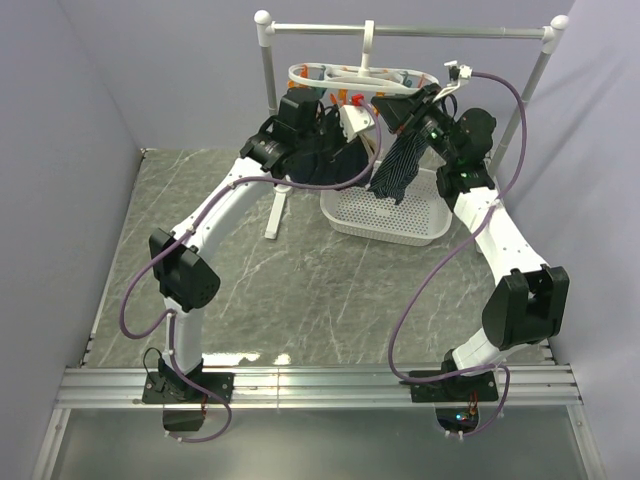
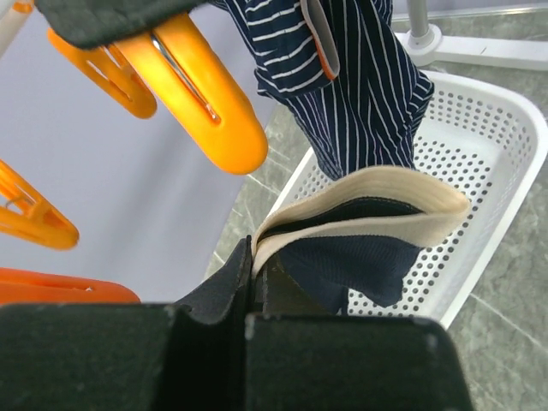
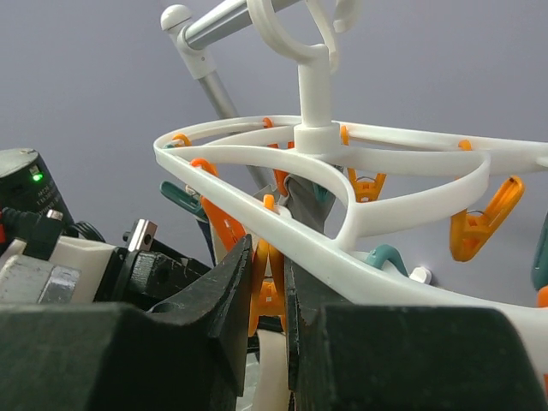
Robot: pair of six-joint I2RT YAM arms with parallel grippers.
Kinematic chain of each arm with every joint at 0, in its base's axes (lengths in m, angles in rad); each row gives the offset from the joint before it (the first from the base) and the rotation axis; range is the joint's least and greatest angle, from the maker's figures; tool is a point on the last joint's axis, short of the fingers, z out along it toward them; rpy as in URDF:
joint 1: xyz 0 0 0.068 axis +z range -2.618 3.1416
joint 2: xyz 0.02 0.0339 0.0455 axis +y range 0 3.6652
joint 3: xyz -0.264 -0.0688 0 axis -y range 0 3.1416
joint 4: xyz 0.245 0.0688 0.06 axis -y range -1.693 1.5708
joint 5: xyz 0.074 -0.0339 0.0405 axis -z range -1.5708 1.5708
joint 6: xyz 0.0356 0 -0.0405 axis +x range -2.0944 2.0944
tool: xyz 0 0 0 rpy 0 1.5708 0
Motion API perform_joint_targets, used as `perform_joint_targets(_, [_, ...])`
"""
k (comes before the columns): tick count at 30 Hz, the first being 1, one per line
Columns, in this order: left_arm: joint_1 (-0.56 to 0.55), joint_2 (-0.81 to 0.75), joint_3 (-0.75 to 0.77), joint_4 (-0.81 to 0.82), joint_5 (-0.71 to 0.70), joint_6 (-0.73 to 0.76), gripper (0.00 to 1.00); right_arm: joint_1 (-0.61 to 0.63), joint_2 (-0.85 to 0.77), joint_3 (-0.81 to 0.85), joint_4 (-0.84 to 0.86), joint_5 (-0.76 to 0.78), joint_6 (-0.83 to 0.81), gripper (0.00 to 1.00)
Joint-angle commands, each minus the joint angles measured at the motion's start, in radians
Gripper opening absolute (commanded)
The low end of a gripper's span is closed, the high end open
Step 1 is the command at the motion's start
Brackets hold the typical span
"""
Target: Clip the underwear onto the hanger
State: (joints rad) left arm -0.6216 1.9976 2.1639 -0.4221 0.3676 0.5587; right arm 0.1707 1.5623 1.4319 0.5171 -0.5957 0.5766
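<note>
My left gripper is shut on the underwear, pinching its folded beige waistband, and the navy fabric hangs below it over the basket. The white round hanger hangs by its hook from the rail, with orange and teal clothespins dangling from it. Just under the hanger's ring, my right gripper is shut on an orange clothespin, one jaw on each of its handles. A beige strip shows right below that pin. From above, both grippers meet under the hanger, with the waistband between them.
A navy pinstriped cloth hangs from the hanger right beside the underwear. A white perforated basket sits on the table below. The grey metal rail stand spans the back, and more orange pins dangle near the left gripper.
</note>
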Motion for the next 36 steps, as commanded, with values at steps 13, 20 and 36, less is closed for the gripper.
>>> perform_joint_targets(13, [-0.007, -0.054, 0.051, 0.085, 0.001, -0.098, 0.00, 0.047, 0.001, -0.022, 0.077, -0.124, -0.153, 0.00])
perform_joint_targets(20, [-0.006, -0.051, 0.053, 0.112, -0.007, -0.112, 0.00, 0.052, 0.002, -0.024, 0.069, -0.121, -0.158, 0.00])
perform_joint_targets(36, [-0.004, -0.114, -0.025, 0.149, 0.040, -0.098, 0.00, 0.067, -0.019, -0.050, 0.043, -0.065, -0.279, 0.00])
